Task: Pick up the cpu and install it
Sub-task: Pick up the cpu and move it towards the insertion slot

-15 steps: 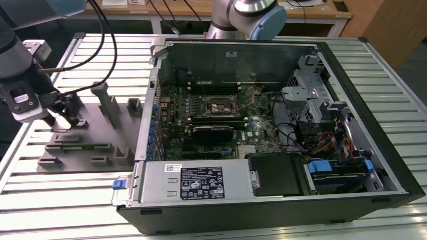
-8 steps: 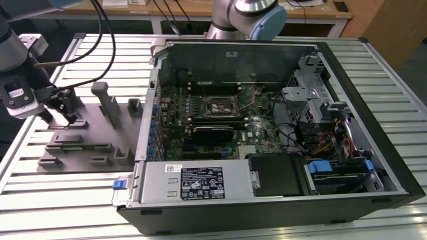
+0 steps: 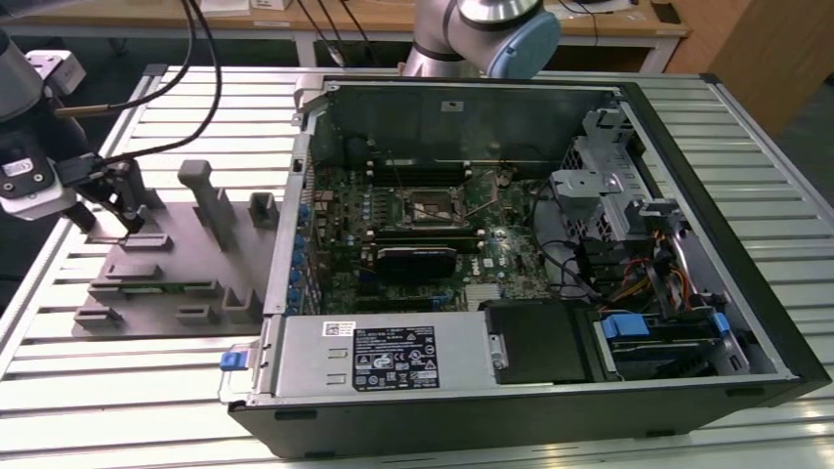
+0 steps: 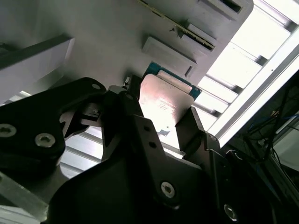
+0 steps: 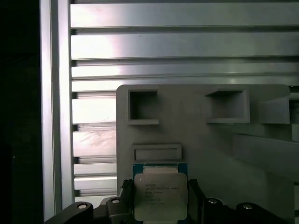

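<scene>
My tool (image 3: 115,209) is clenched on the cpu (image 5: 160,196). Its black fingers (image 4: 135,121) press on opposite edges of the chip, whose silvery top shows in both wrist views. It sits over the grey fixture tray (image 3: 170,283) at the exterior view's left, on the slatted counter (image 3: 117,391) and well apart from the open computer case (image 3: 548,127). I cannot tell whether the chip touches the tray.

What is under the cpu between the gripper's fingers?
Under the cpu lies the grey fixture tray, which rests on the slatted metal table. The spot directly beneath is covered by the cpu itself, so contact with the tray cannot be seen.
</scene>
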{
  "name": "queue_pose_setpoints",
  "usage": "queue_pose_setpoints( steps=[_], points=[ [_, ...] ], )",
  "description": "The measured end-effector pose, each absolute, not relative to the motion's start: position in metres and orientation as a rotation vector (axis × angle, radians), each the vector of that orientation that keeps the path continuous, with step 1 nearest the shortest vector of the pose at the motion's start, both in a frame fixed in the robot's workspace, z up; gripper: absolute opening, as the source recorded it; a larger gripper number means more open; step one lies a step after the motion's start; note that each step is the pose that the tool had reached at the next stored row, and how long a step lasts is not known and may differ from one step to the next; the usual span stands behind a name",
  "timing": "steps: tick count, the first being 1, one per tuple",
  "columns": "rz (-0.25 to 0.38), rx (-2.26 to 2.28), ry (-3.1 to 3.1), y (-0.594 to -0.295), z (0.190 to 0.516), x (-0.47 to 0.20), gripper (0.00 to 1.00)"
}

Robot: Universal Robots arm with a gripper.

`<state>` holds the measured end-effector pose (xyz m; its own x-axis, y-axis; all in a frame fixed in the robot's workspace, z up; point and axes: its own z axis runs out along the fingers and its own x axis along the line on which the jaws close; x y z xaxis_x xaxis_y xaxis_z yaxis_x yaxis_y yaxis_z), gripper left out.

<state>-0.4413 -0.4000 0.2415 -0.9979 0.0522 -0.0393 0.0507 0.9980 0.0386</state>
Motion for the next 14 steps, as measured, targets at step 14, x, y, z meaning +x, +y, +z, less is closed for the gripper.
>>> queue_pose_setpoints(
  steps=[14],
  points=[
    [0.060,0.080,3.098,-0.400,0.268,-0.441,0.55]
  ],
)
